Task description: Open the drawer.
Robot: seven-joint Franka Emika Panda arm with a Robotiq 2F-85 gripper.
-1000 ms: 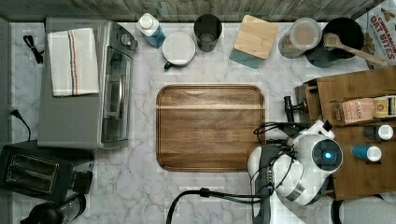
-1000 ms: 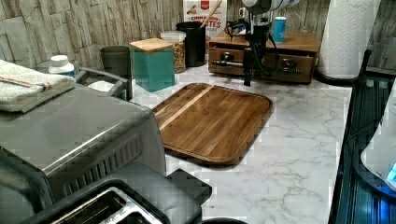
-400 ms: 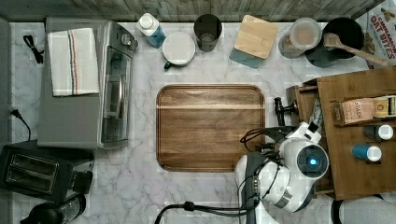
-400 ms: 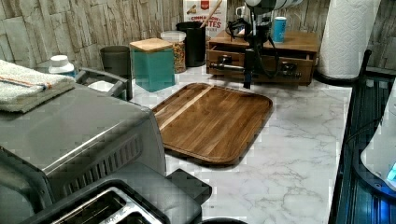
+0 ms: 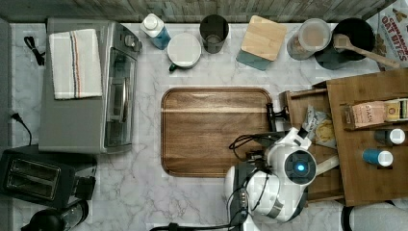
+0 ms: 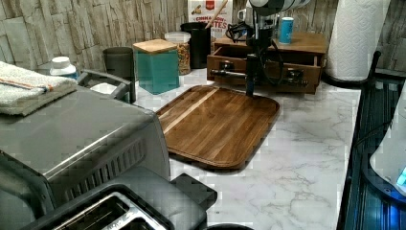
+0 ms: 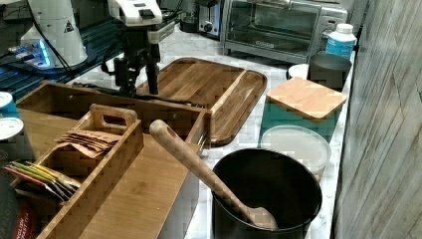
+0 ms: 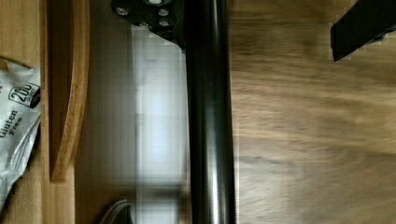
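**At the cabinet's front: drawer drawn out by its bar handle**

At the three o'clock side of the top view, the drawer [image 5: 308, 144] is seen pulled well out of the wooden cabinet [image 5: 370, 139], so that snack packets [image 5: 318, 130] inside it are laid bare. Its front has been brought close to the three o'clock edge of the dark wooden tray [image 5: 214, 130] on the marble worktop [image 5: 192, 202]. The pincer [image 7: 138, 74] is held pointing down at the long black bar handle [image 8: 210, 121], which in the wrist view passes straight between the fingers. Such a hold is judged to suit a pull square to the drawer's front. In the right view the fingers [image 7: 153, 77] are seen apart, one on each side of the bar; the pincer is read as released rather than clenched. The cabinet's top is loaded with a tea box [image 5: 370, 113] and small bottles [image 5: 377, 156], weight that probably keeps the cabinet from sliding. The opening is judged largely accomplished.
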